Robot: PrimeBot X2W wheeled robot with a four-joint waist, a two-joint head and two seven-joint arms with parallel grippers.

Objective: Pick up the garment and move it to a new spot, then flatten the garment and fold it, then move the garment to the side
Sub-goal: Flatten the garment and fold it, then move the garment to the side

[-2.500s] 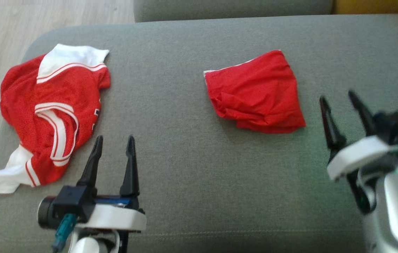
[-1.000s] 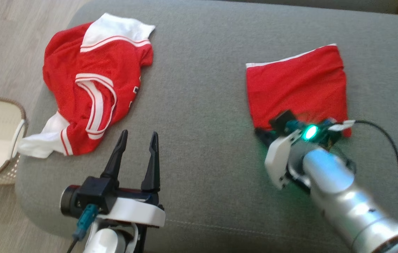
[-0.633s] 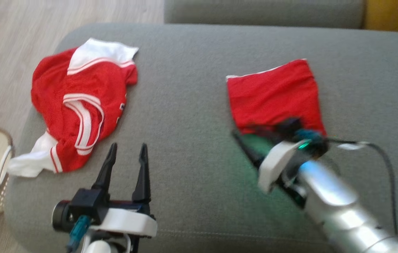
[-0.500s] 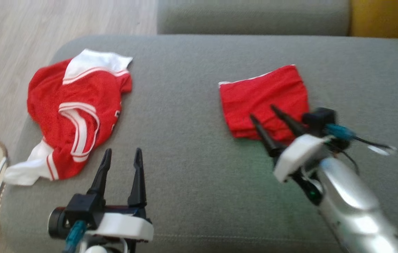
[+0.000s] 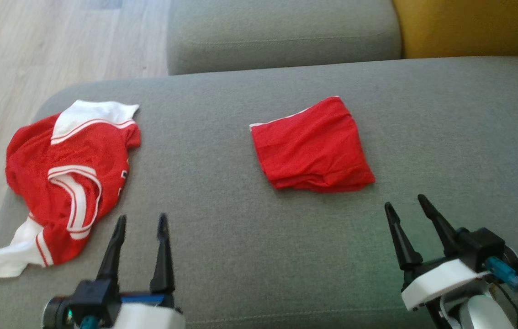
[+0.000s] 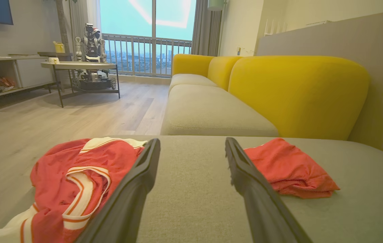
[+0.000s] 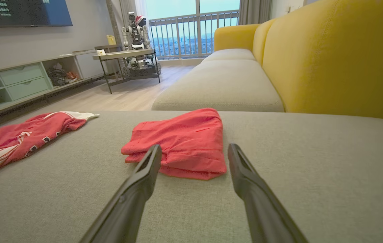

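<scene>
On grey seat cushion [image 5: 222, 237], right of centre: folded red shorts [image 5: 311, 148], flat, apart from both grippers. Nearly square packet, no strong long axis. White-piped edge on the far side, slanting from near-left to far-right. Thick layered edge on the near side, facing the fingers.

Near edge of cushion, right side: right gripper [image 5: 404, 202], fingers spread wide, nothing between them. Points far and slightly left. Shorts far-left of its tips, with a strip of bare cushion between. In the right wrist view almost dead ahead, the packet's near edge across the gap between the two fingers and reaching a little left of it.

Near edge, left side: left gripper [image 5: 142, 217], likewise spread and holding nothing. Shorts far and well to the right of it. Left of its tips: crumpled red-and-white jersey [image 5: 58, 173], white sleeve trailing toward the near-left corner.

Judgement: right arm plainly nearer the shorts, left arm nearer the jersey. Looks folded already, so probably only the shift to the side left. Calls for a straight reach forward from the right, kept low, under all layers at the near edge. Otherwise risks lifting only the top layer and spoiling the fold.
</scene>
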